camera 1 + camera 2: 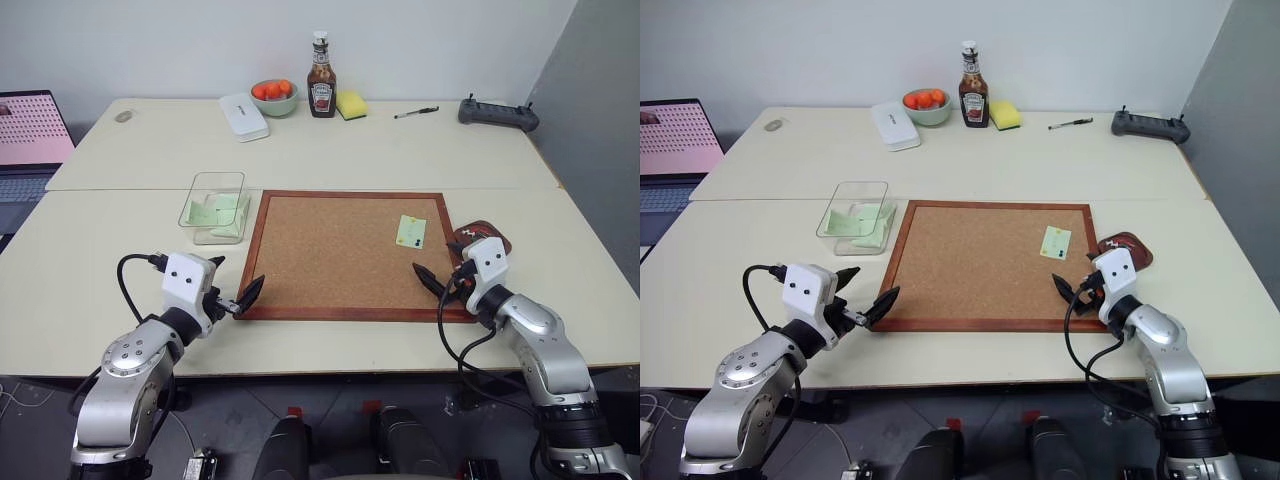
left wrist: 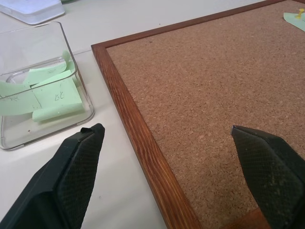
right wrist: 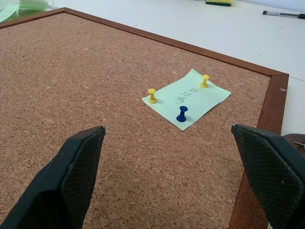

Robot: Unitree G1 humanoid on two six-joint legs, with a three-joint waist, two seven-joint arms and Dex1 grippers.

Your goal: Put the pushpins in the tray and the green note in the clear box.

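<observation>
Your right gripper (image 3: 169, 176) has its jaws wide; ahead between them lies the note (image 3: 187, 98), with unreadable handwriting, fixed by three pins (image 3: 181, 114). Left gripper (image 2: 167, 181) jaws wide beside the box (image 2: 43, 86).

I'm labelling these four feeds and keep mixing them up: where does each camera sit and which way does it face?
Left eye, right eye: on the head, looking forward and down at the cork board; both arms show.
Left wrist: along the open left gripper toward the clear box and board edge.
Right wrist: along the open right gripper at the green note and its pushpins.
All share the board.
</observation>
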